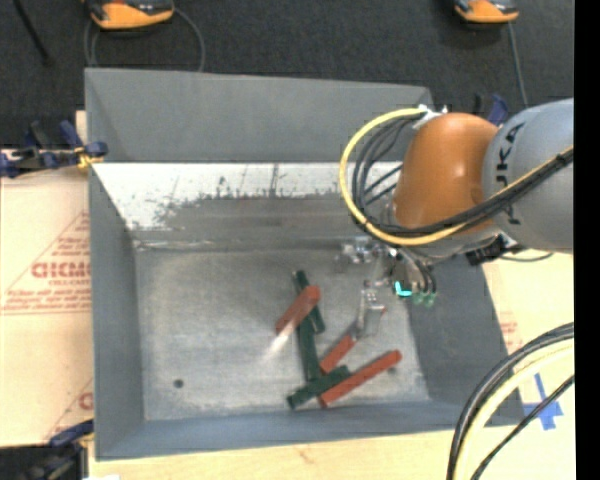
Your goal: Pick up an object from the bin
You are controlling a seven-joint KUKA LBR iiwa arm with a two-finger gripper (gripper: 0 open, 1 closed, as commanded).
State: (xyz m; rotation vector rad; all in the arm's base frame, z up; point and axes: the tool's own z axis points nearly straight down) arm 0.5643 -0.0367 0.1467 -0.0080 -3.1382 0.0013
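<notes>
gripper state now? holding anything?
Gripper: open or closed cannot be told; it hangs by the heap of red and green sticks.

In the bin (115, 298), a small heap of sticks lies right of centre on the floor. A long stick (307, 343) runs front to back, a slanted stick (297, 309) crossing its far end, a short stick (338, 351) just right of it, a front stick (361, 375) nearest the near wall. The gripper (369, 316) hangs just right of the heap, behind the front stick.
</notes>
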